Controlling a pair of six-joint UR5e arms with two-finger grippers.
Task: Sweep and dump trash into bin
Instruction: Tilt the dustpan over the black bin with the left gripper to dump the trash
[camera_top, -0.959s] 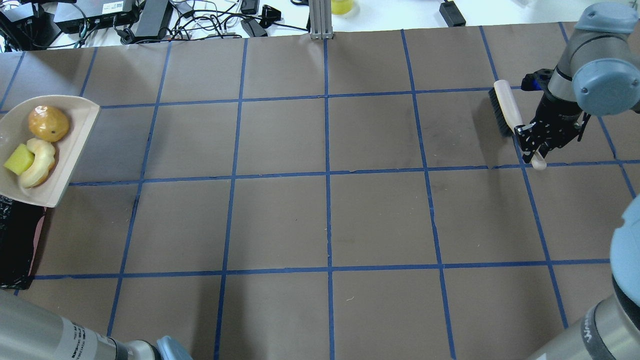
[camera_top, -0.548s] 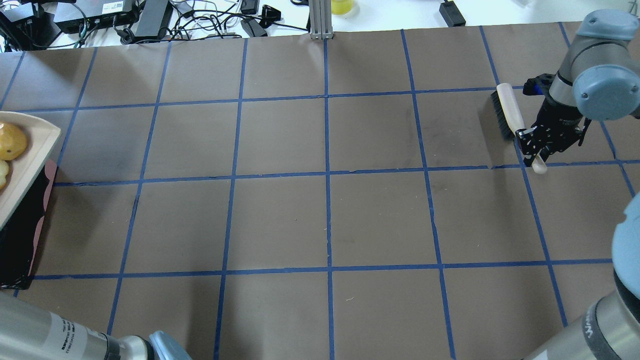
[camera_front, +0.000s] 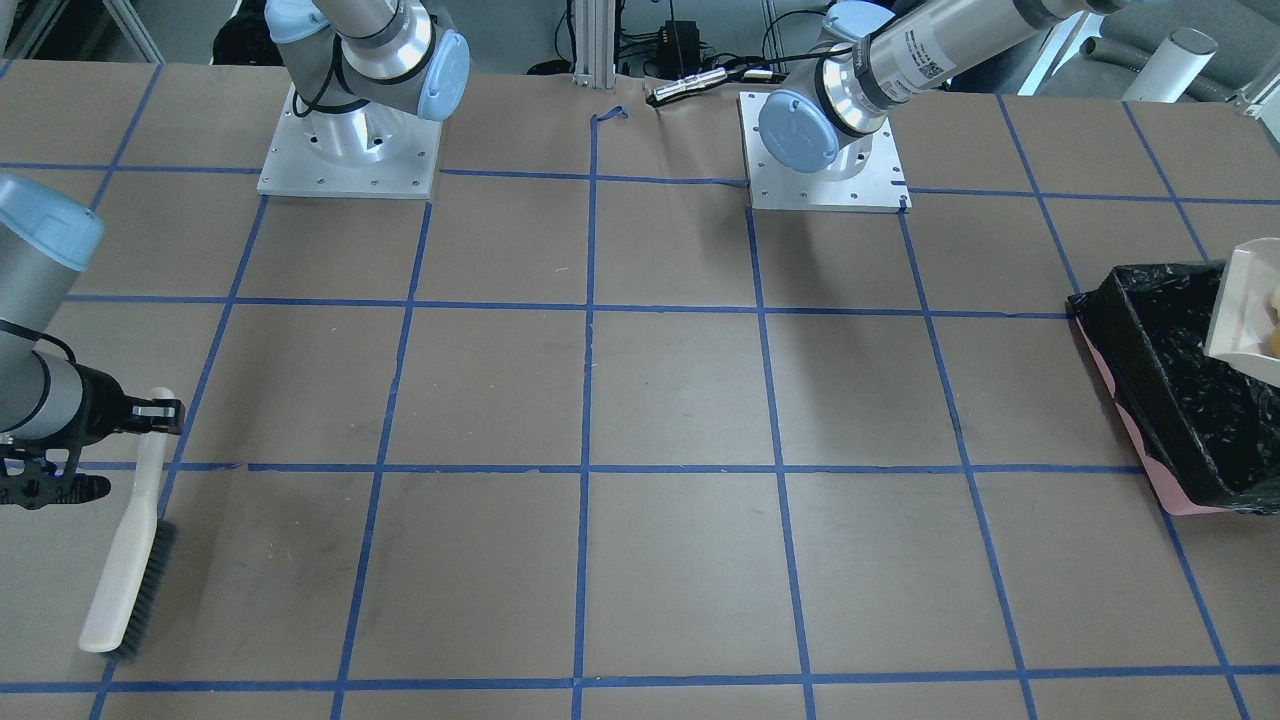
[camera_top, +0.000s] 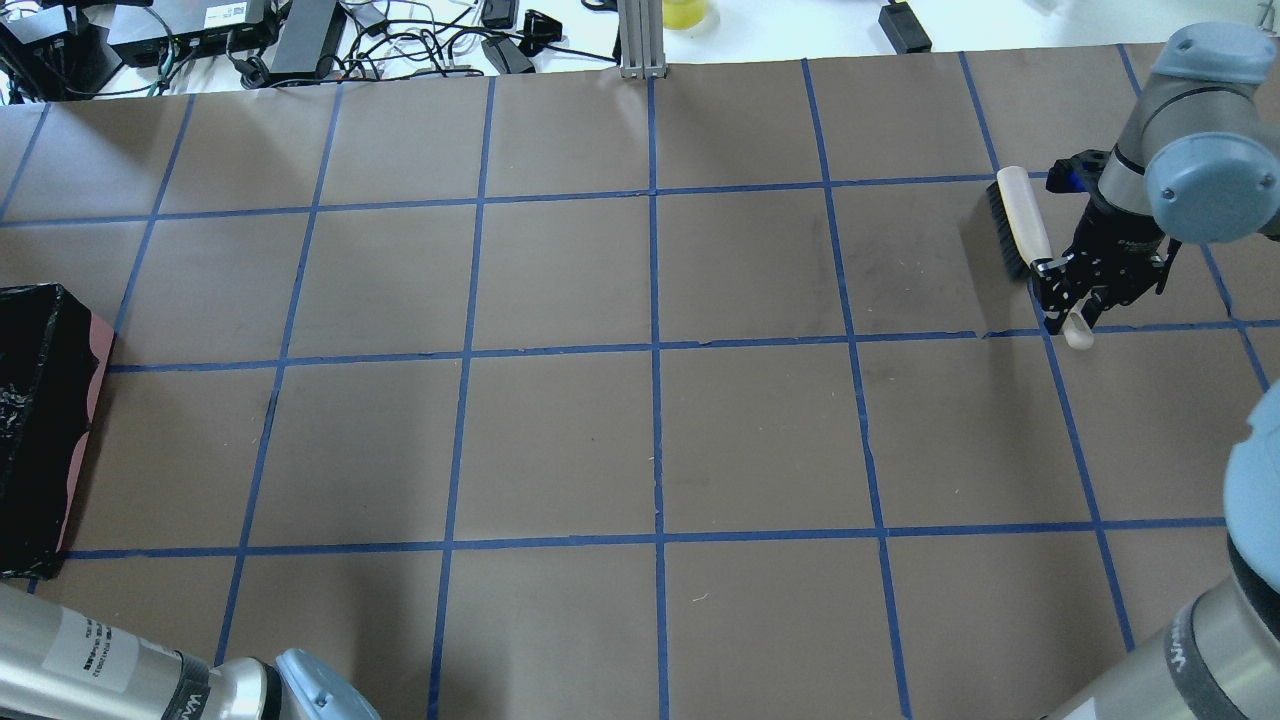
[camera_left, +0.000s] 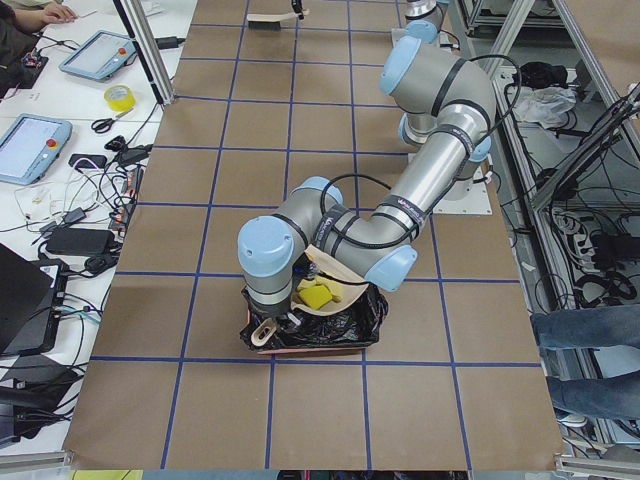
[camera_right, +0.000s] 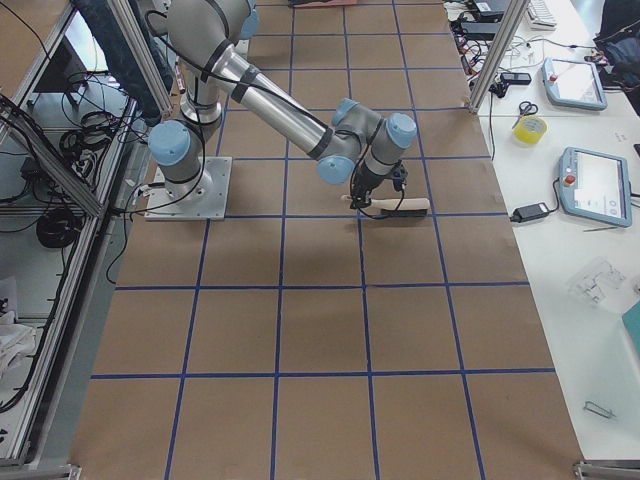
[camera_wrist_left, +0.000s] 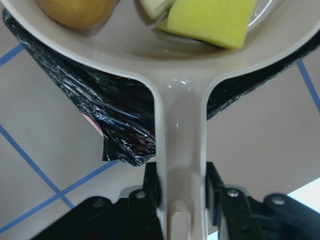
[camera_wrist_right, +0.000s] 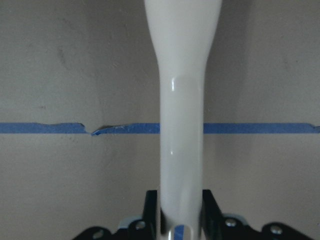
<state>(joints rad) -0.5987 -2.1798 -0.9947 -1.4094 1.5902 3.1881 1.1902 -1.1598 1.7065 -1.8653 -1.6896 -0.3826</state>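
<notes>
In the left wrist view, my left gripper (camera_wrist_left: 181, 186) is shut on the handle of the beige dustpan (camera_wrist_left: 177, 115). The pan carries the golden-brown lump (camera_wrist_left: 75, 12), the cream peel piece (camera_wrist_left: 154, 7) and the yellow sponge (camera_wrist_left: 212, 20). It hangs over the black-lined pink bin (camera_wrist_left: 120, 125). The bin stands at the table's left end (camera_top: 40, 420), and in the front view (camera_front: 1170, 400) the pan (camera_front: 1240, 300) overlaps its far end. My right gripper (camera_top: 1075, 300) is opening around the handle of the white brush (camera_top: 1020, 215), whose bristles rest on the table (camera_front: 125, 570).
Cables and power boxes (camera_top: 300, 40), an aluminium post (camera_top: 640, 40) and a yellow tape roll (camera_top: 685, 12) lie past the table's far edge. The two arm bases (camera_front: 345, 150) stand on the robot's side. Brown paper with blue tape lines covers the table.
The dustpan with the trash has moved left out of the overhead view, over the bin, leaving the black bag uncovered there. The right gripper and brush have barely moved.
</notes>
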